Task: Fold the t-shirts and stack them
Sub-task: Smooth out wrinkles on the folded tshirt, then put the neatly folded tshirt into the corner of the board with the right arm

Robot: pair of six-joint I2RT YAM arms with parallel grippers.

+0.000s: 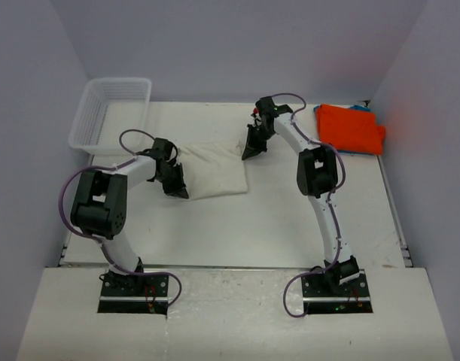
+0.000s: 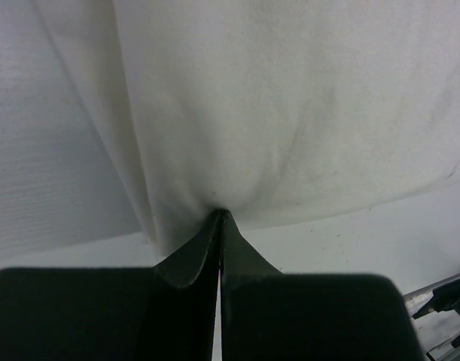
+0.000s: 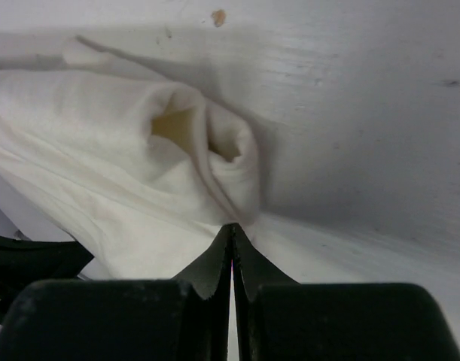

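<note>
right of the basket (image 1: 109,113), cream t-shirt (image 1: 214,171) looks soft, light, limp; left gripper (image 1: 180,193) and right gripper (image 1: 248,154) each pinch an opposite edge.

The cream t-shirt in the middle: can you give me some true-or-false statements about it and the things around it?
1. The left pincer and the right pincer both pinch the cream t-shirt. True.
2. The orange t-shirt lies in the basket. False: it lies on the table at the far right; the basket stands at the far left.
3. The left pincer is wide open. False: it is shut on the cloth.
4. A blue edge shows behind the orange t-shirt. True.
</note>
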